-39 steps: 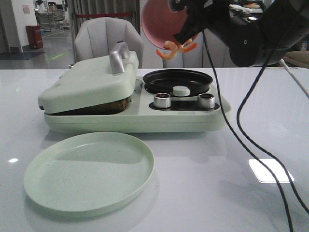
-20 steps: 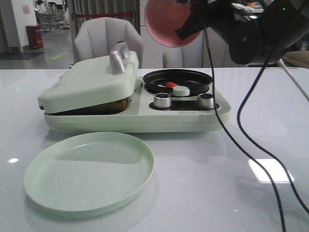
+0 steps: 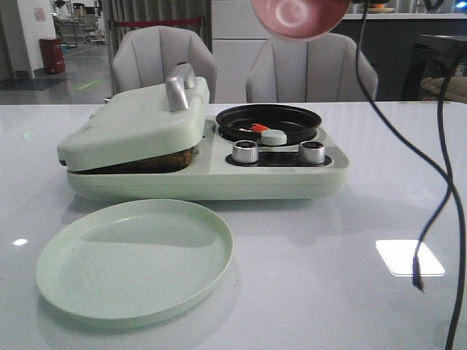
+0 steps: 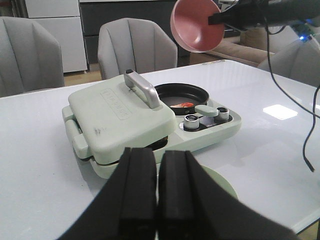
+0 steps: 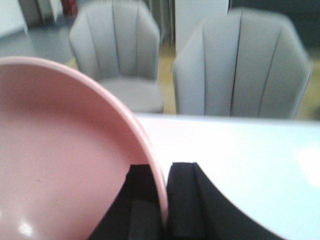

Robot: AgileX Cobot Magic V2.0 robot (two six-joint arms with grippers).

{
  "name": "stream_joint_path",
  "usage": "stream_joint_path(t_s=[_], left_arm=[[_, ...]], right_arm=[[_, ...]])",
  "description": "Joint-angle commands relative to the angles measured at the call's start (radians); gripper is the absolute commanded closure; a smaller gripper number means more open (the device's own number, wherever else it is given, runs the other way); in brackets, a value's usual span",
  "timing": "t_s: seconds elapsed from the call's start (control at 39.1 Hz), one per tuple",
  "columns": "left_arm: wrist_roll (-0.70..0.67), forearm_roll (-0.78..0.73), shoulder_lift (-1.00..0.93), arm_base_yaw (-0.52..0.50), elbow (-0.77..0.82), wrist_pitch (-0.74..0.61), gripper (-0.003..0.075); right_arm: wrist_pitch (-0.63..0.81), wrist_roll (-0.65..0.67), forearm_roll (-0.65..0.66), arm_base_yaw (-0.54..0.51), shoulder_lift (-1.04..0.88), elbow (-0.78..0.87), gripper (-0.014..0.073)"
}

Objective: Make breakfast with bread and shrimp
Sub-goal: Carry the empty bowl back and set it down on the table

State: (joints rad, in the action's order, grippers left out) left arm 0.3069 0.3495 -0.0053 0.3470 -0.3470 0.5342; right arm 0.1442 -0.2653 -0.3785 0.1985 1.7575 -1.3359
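Pink bowl (image 5: 65, 165) pinched high, right gripper (image 5: 162, 200)

Black arm (image 4: 260, 15) trailing a dark cable (image 3: 438, 189); blocky matte-black fingers (image 4: 137, 190)

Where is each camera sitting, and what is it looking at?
Front view: looks forward over the table at the green cooker and plate; only a dangling cable shows.
Left wrist view: sits on the left arm, faces the cooker; its shut left pincer shows.
Right wrist view: sits on the right arm, faces chairs; the right pincer grips the pink bowl.
Front and left wrist views share the shrimp in the black pan.
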Motion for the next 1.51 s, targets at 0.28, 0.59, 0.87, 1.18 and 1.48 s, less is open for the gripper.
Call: stream_joint_path(t_s=[0.28, 0.59, 0.87, 1.18, 1.48], left_arm=[[-0.012, 0.022, -0.016, 0.007, -0.023, -0.072, 0.0608], [-0.012, 0.022, -0.016, 0.007, -0.023, -0.072, 0.0608], [-0.012, 0.022, -0.016, 0.007, -0.023, -0.072, 0.0608], [-0.012, 0.022, -0.016, 0.007, -0.023, -0.072, 0.0608], [-0.012, 0.022, -0.016, 0.007, -0.023, -0.072, 0.0608]], right_arm=[[-0.574, -0.001, -0.009, -0.239, -0.131, -0.035, 0.046], [-0.764, -0.005, 0.0, -0.317, -0.063, -0.033, 0.046], [-0.848, -0.005, 0.018, -0.317, 0.065, -0.033, 0.046], [-0.887, -0.005, 0.121, -0.349, 0.086, -0.033, 0.046], [-0.892, -0.005, 0.139, -0.356, 0.086, -0.034, 0.0255]])
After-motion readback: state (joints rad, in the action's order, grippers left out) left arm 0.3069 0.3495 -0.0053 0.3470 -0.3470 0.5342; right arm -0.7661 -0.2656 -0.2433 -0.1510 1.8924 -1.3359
